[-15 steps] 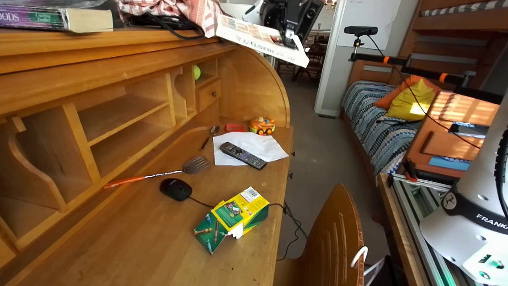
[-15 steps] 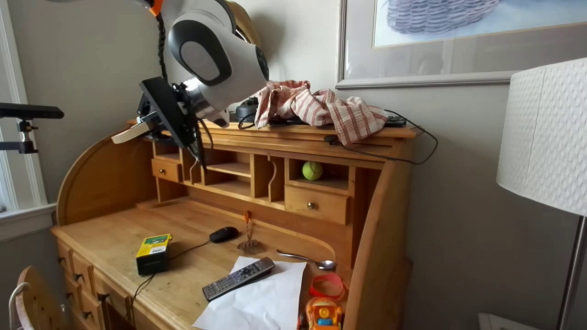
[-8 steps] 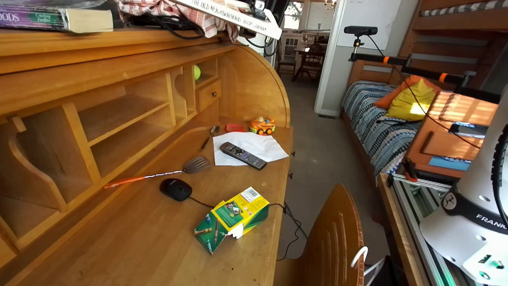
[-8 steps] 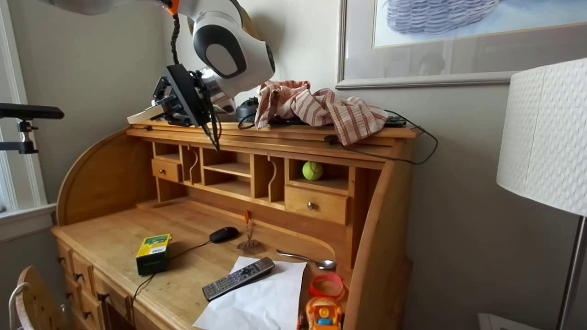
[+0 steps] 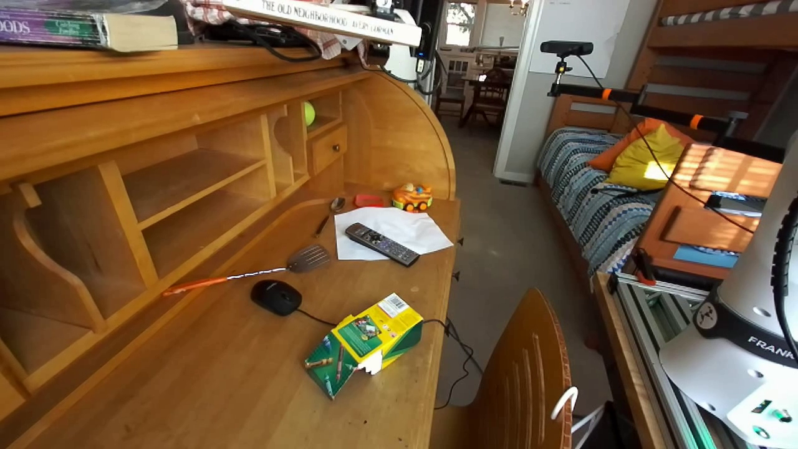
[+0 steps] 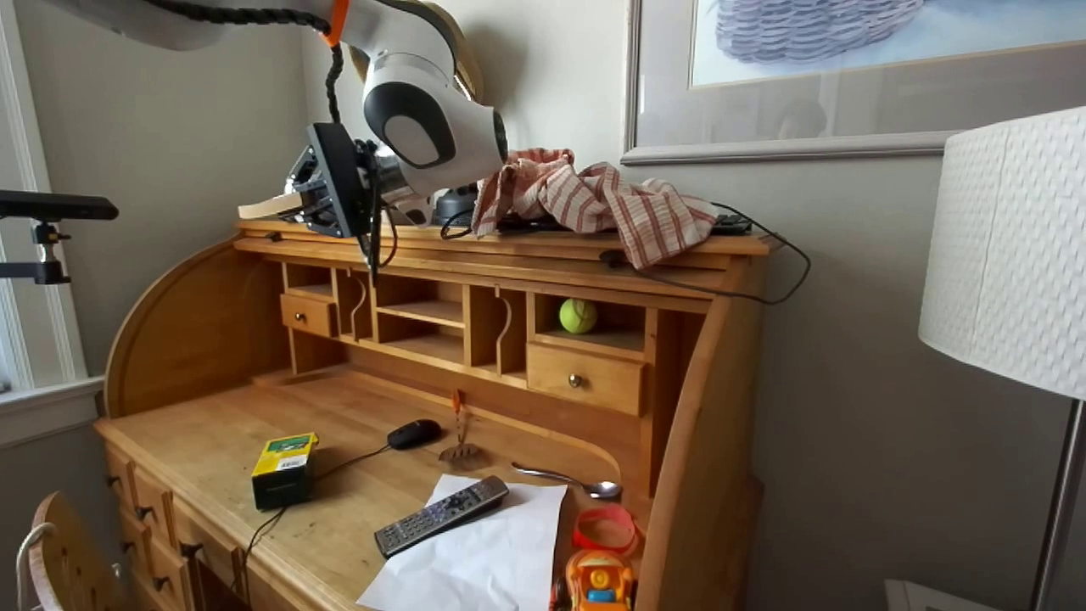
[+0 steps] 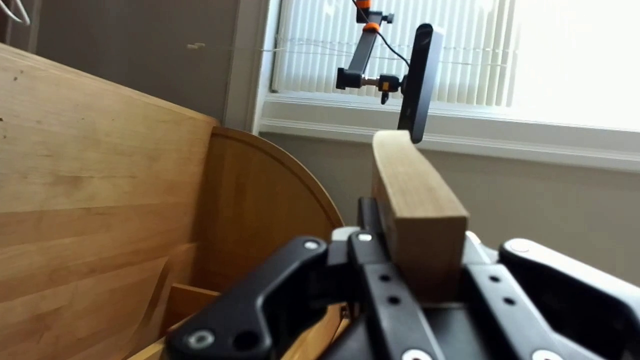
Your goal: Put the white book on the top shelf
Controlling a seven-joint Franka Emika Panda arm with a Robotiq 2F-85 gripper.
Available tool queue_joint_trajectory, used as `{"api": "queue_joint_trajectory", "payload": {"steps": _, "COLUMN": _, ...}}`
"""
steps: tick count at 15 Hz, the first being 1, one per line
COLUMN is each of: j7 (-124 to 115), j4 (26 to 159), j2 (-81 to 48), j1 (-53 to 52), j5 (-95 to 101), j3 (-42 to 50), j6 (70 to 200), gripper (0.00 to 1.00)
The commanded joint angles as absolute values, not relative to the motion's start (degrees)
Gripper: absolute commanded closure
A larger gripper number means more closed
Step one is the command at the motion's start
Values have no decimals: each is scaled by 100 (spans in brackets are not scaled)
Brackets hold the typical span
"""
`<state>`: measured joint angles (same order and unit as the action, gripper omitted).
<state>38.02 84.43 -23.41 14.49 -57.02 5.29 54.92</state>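
Observation:
The white book is held nearly level, its printed spine showing in an exterior view. Its pale page edges show in an exterior view and in the wrist view. My gripper is shut on it, with one finger on each side of its thickness. The gripper also shows in an exterior view. The top shelf is the desk's long honey-coloured top board, also seen in an exterior view. The book appears slightly above the board's end; whether it is over or in front of it, I cannot tell.
A red-and-white checked cloth lies on the top board with a black cable. A thick purple book lies on the board too. A crayon box, mouse, remote and paper lie on the desk below.
My gripper has carried the book up and towards the desk's top board. The book has turned from clearly tilted to nearly level. The things on the desk have not moved.

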Motion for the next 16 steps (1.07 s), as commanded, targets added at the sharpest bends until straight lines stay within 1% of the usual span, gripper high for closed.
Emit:
{"api": "queue_joint_trajectory", "payload": {"steps": 1, "j7": 2978, "j4": 7741, "j2": -2603, "j1": 1271, "j5": -5990, "j3": 420, "j6": 5458, "gripper": 95}}
{"api": "queue_joint_trajectory", "payload": {"steps": 8, "j7": 1582, "j4": 5737, "j2": -3356, "j1": 1165, "j5": -6099, "j3": 105, "j6": 5287, "gripper": 95}}
{"api": "queue_joint_trajectory", "payload": {"steps": 11, "j7": 1035, "j4": 5186, "j2": -3788, "j1": 1171, "j5": -6198, "j3": -90, "j6": 5253, "gripper": 95}}
{"api": "queue_joint_trajectory", "payload": {"steps": 12, "j7": 1434, "j4": 5855, "j2": -3280, "j1": 1139, "j5": -5982, "j3": 10, "j6": 5486, "gripper": 80}}
{"api": "queue_joint_trajectory", "payload": {"steps": 16, "j7": 1249, "j4": 5494, "j2": -3648, "j1": 1139, "j5": -6039, "j3": -85, "j6": 5470, "gripper": 80}}
